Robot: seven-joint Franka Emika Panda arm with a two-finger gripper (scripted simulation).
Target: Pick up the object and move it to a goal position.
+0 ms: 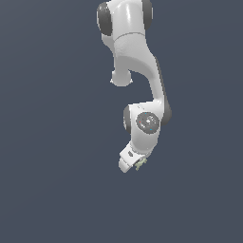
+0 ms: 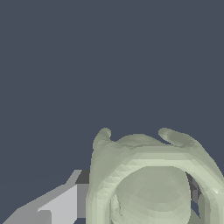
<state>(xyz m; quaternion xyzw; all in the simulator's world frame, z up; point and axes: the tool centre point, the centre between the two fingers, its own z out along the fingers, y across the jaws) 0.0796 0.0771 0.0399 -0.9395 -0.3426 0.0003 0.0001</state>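
Note:
The object [image 1: 141, 163] is a tiny pale sage-green rounded lump with small nubs, sitting at the tip of my white gripper [image 1: 136, 165] in the exterior view. In the wrist view the object [image 2: 148, 170] fills the lower middle, very close to the camera, with two nubs sticking out of it. It sits between my gripper's [image 2: 131, 199] fingers: a light grey finger [image 2: 61, 205] on one side and a dark sliver of the other finger [image 2: 194, 187] on the opposite side. The gripper is shut on the object.
The arm [image 1: 137, 71] reaches from the top of the exterior view down to the centre. All around is a plain dark blue-grey surface [image 1: 47, 142] with no other objects or markers in view.

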